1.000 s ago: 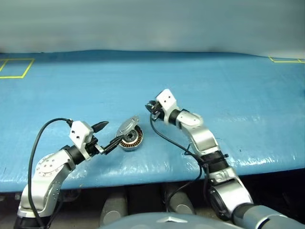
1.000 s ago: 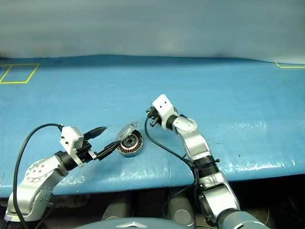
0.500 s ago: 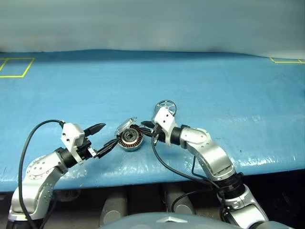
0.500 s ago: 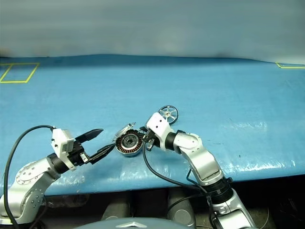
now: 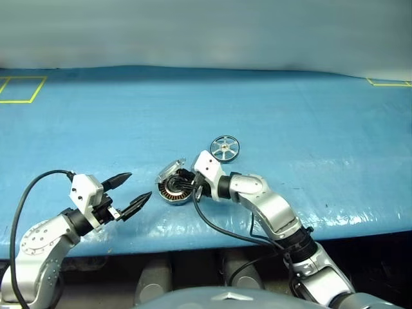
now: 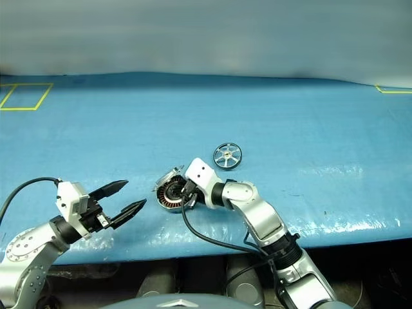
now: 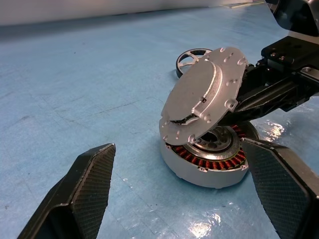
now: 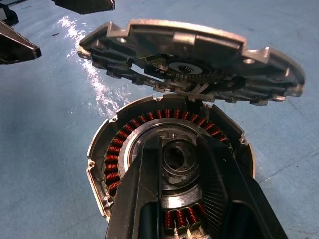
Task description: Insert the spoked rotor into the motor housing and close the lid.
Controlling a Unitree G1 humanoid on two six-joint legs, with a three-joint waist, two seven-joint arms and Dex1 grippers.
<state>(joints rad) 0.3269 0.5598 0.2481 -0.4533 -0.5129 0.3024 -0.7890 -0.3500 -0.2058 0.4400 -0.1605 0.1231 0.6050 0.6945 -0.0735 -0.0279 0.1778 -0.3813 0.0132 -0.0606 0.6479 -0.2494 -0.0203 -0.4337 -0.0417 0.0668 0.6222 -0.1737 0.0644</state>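
You are looking down over a blue table (image 5: 302, 116) with a slightly glossy, wrinkled cover. Near its front edge sits the motor housing (image 7: 207, 162), a shallow silver cup with copper-coloured windings ringing a central hub. Its lid (image 7: 202, 102), a notched silver-grey disc, stands propped half open on the side of the housing nearer your left arm, its dark patterned underside facing the coils.

The spoked rotor (image 5: 224, 148) lies flat on the table just behind and to the right of the housing, apart from it and not held.

Your right gripper (image 8: 177, 174) reaches in over the open housing, its two black fingers close together with only a narrow gap, their tips above the central hub under the raised lid. They hold nothing that can be seen. Whether they touch the hub cannot be told. Your left gripper (image 5: 125, 192) hovers just to the left of the housing with its fingers spread wide and empty, pointing toward the lid.

As a judgement, the rotor looks rigid and light, all metal with a smooth dark rim, so it may slip between hard fingers. Its flat pose makes a rim pinch awkward; taking it across the rim edge or by a spoke near the hub seems safest. The hinged lid will likely swing freely, so expect it to drop if nudged, and the thin windings look easy to scratch
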